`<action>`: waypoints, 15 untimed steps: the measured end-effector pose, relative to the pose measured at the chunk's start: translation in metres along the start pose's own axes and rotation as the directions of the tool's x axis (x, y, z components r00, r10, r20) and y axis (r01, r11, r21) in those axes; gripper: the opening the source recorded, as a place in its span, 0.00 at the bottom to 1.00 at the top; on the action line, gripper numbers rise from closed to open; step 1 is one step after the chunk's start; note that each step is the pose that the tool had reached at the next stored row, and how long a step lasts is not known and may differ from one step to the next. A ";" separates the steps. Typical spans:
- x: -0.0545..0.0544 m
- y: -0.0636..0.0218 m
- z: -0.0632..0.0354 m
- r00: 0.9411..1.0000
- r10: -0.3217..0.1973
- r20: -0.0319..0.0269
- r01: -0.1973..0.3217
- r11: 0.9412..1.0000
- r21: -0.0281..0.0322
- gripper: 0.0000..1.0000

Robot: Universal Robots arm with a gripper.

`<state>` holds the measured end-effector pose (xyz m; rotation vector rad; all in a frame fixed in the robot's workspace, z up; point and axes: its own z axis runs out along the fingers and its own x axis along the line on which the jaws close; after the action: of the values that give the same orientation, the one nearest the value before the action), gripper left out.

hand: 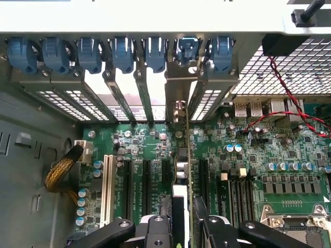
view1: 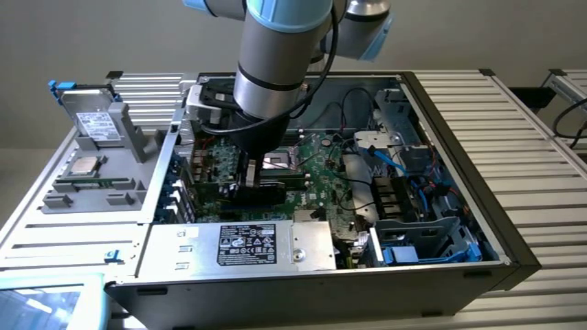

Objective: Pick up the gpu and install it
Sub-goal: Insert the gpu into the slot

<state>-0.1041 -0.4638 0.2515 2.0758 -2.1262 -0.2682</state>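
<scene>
One edge-on gpu [hand: 181, 160], partly behind the end effector [hand: 182, 225].

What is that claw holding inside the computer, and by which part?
The claw appears to hold the gpu, a card seen edge-on, pinched across its two faces toward the end away from its metal bracket.
</scene>
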 end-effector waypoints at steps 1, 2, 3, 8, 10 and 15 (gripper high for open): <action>0.000 0.0000 0.0000 1.000 0.000 0.000 0.000 1.000 0.000 0.28; 0.000 0.0000 0.0000 1.000 0.000 0.000 0.000 1.000 0.000 0.28; 0.000 0.0000 0.0000 1.000 0.000 0.000 0.000 1.000 0.000 0.28; -0.002 -0.0006 -0.0001 1.000 0.001 0.000 -0.001 1.000 -0.003 0.28; -0.002 -0.0012 -0.0002 1.000 0.001 -0.001 -0.001 1.000 -0.007 0.28; -0.002 -0.0013 -0.0002 1.000 0.001 -0.001 -0.002 1.000 -0.007 0.28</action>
<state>-0.1028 -0.4619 0.2514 2.0698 -2.1228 -0.2743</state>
